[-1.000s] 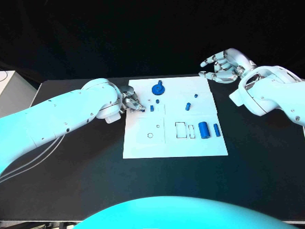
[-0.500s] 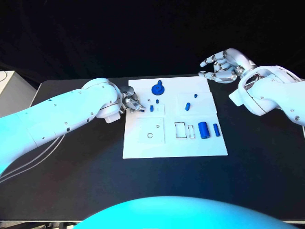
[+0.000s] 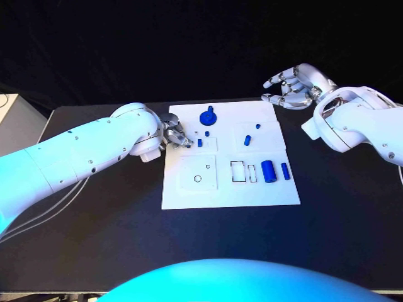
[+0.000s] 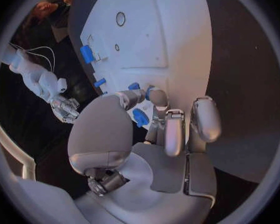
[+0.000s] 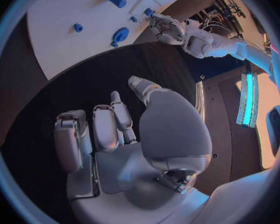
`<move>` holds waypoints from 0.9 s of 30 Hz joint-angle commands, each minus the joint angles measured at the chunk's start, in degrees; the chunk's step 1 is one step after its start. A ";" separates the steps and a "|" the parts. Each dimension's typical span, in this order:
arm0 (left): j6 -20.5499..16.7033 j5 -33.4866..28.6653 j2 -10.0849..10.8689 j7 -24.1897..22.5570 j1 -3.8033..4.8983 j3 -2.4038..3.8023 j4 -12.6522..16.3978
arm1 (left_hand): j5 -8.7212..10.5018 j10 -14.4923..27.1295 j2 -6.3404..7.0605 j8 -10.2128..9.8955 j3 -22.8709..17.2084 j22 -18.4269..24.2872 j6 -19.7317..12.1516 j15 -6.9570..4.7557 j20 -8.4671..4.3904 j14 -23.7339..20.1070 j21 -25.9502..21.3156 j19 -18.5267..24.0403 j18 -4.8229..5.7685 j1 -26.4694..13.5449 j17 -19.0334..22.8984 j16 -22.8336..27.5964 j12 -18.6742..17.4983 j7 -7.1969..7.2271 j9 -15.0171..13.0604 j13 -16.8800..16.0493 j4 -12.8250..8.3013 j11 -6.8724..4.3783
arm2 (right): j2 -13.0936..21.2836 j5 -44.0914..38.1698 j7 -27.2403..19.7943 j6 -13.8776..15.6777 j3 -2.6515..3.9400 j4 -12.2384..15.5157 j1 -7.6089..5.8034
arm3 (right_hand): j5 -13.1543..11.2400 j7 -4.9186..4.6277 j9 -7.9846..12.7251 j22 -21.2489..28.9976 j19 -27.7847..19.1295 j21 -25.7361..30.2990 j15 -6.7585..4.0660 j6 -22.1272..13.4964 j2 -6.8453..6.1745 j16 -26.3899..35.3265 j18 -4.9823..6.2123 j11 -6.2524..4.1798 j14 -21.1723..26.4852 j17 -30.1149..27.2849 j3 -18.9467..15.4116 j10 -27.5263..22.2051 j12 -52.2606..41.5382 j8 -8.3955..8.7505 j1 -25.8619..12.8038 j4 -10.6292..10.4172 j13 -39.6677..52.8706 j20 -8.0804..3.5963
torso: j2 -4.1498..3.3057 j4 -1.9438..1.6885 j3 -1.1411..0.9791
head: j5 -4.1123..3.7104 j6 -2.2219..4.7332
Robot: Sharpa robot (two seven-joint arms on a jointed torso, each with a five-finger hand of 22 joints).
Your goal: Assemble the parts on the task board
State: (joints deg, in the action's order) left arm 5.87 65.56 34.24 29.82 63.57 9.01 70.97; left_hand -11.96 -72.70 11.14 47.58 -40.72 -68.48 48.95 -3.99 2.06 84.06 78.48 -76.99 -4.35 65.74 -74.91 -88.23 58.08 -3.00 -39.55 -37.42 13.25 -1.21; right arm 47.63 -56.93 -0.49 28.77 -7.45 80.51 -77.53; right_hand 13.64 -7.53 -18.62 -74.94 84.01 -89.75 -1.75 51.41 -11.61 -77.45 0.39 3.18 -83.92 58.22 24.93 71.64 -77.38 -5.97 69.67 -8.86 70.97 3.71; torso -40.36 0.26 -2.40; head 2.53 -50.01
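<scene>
The white task board (image 3: 230, 189) lies mid-table on the black table (image 3: 347, 214), blue parts (image 3: 269, 170) scattered over it. The left hand (image 3: 176, 136) sits at the board's left edge, fingers curled, apparently around a small blue part (image 4: 140, 117). The right hand (image 3: 295, 86) hovers off the board's far right corner, loosely curled, holding nothing.

White task board (image 3: 230, 189) on the black table (image 3: 347, 214), blue parts on it: a round blue piece (image 3: 208, 117), a blue cylinder (image 3: 269, 171), small blue pegs (image 3: 248, 140). Both arms white, left hand (image 3: 176, 136) and right hand (image 3: 291, 88) silver.
</scene>
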 commanded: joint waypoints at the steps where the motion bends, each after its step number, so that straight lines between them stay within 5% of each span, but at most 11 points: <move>1: -0.61 -1.12 -0.35 -0.12 -0.09 -0.06 0.00 | 0.14 -0.23 0.15 -0.08 -12.26 0.05 0.13 -0.28 0.06 5.03 -0.15 0.37 -0.43 -0.80 -11.94 0.01 -0.51 0.08 0.00 0.43 -12.74 -0.12 | -0.06 -0.25 -0.54 -0.41 0.03 0.06 0.01 | 0.32 -0.58 -0.08 -15.06 5.99 -0.25 0.30 -0.01 -0.05 0.33 -0.39 0.11 -0.29 0.05 0.10 0.05 0.03 0.20 -0.40 -0.30 -0.02 0.44 | -0.02 -0.01 -0.01 | -0.12 0.01; 27: -0.65 -0.93 0.07 1.58 -0.10 -0.07 -0.33 | 1.09 1.32 1.84 -0.57 2.71 1.30 1.15 -0.65 -0.25 4.94 -1.48 1.03 -0.66 -2.98 -11.68 0.21 -1.55 0.95 1.05 2.74 -6.99 -0.61 | -0.12 -0.15 -0.76 -0.25 0.03 0.04 0.02 | 0.32 -0.58 -0.08 -15.06 5.99 -0.25 0.30 -0.01 -0.05 0.33 -0.39 0.11 -0.29 0.05 0.10 0.05 0.03 0.20 -0.40 -0.30 -0.02 0.44 | 0.07 -0.05 0.09 | -0.26 0.01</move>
State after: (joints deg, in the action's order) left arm 5.09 64.46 34.25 30.47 63.61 9.04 70.66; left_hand -11.07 -71.65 12.50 47.24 -38.22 -67.21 50.01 -4.41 1.74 84.05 77.15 -76.25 -4.34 62.59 -74.91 -88.01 56.70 -1.92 -38.55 -34.74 6.38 -1.83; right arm 47.56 -56.89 -0.57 28.79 -7.45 80.50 -77.53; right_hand 13.64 -7.53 -18.61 -74.92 84.01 -89.75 -1.75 51.42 -11.61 -77.45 0.38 3.18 -83.92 58.20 24.93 71.64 -77.38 -5.97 69.67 -8.86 70.95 3.71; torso -40.30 0.19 -2.32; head 2.27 -50.01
